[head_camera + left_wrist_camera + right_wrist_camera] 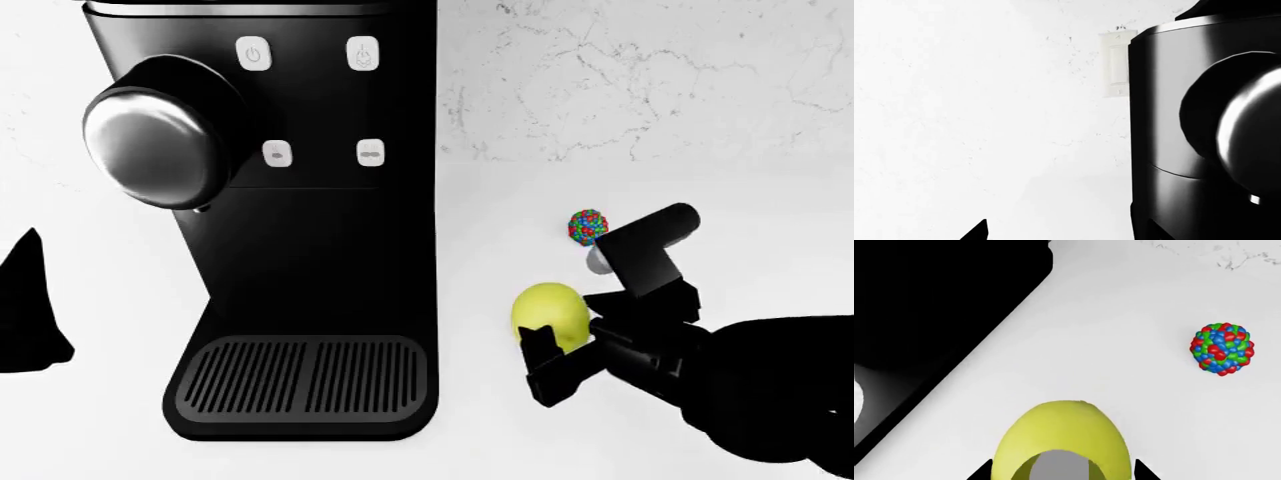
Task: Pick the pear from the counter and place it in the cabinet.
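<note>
— Reaching low, my right gripper [571, 335] has its fingers [545, 345] spread around the pear [549, 308].
— And the pear?
— On the desk [507, 220], beside the coffee machine [307, 230]. Left fingers: can't tell.

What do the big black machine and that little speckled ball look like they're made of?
The machine looks like glossy black plastic, with a shiny metal-looking knob that catches highlights. The ball looks bumpy, built of tiny red, blue and green beads; its material is unclear.
</note>
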`<state>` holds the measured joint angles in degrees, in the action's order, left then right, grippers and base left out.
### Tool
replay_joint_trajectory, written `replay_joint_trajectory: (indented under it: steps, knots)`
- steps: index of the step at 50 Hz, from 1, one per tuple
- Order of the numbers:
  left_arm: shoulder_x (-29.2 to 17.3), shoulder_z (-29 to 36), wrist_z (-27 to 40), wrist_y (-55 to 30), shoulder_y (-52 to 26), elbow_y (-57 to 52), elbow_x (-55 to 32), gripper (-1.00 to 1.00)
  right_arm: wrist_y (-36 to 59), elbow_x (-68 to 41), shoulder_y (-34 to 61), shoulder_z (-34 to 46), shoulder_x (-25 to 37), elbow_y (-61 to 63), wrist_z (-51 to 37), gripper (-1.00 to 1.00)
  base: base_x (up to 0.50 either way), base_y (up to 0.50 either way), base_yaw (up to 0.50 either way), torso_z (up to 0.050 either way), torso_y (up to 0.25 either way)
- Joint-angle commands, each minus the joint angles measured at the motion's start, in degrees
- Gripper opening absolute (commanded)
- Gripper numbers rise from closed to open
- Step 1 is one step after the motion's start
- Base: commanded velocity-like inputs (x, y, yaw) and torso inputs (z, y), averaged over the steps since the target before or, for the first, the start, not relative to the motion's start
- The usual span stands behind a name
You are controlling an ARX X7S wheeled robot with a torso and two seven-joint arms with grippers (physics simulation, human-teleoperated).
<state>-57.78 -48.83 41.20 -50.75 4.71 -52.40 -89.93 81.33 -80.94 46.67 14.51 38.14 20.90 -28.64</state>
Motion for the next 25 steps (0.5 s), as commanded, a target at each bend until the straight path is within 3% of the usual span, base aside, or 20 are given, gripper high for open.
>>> replay_joint_trajectory:
  steps: [1,5,6,18,25]
  knots:
    - [-0.1,0.2,0.5,0.0,-0.1,-0.2,-0.3,1.00,-3.9,8.1,0.7,5.1,-0.7,-2.5,7.1,1.00,0.00,0.00,0.00,0.000,0.000]
    - [-0.2,0.0,0.8,0.0,-0.1,-0.2,-0.5,1.00,-5.3,10.2,0.7,6.6,-1.0,-3.2,8.9,1.00,0.00,0.00,0.00,0.000,0.000]
    - [-0.2,0.1,1.0,0.1,-0.1,-0.2,-0.6,1.00,-5.2,9.5,1.0,5.8,-0.4,-2.2,8.1,-1.00,0.00,0.00,0.00,0.000,0.000]
    - [-0.2,-1.5,1.3,-0.1,0.3,0.1,-1.6,1.00,1.4,-8.9,8.3,-1.7,2.8,2.2,-8.0,-1.00,0.00,0.00,0.00,0.000,0.000]
    - [-0.5,-2.2,1.8,-0.1,0.3,0.2,-2.3,1.00,0.6,-28.5,18.5,1.3,7.7,2.7,-24.1,-1.00,0.00,0.00,0.00,0.000,0.000]
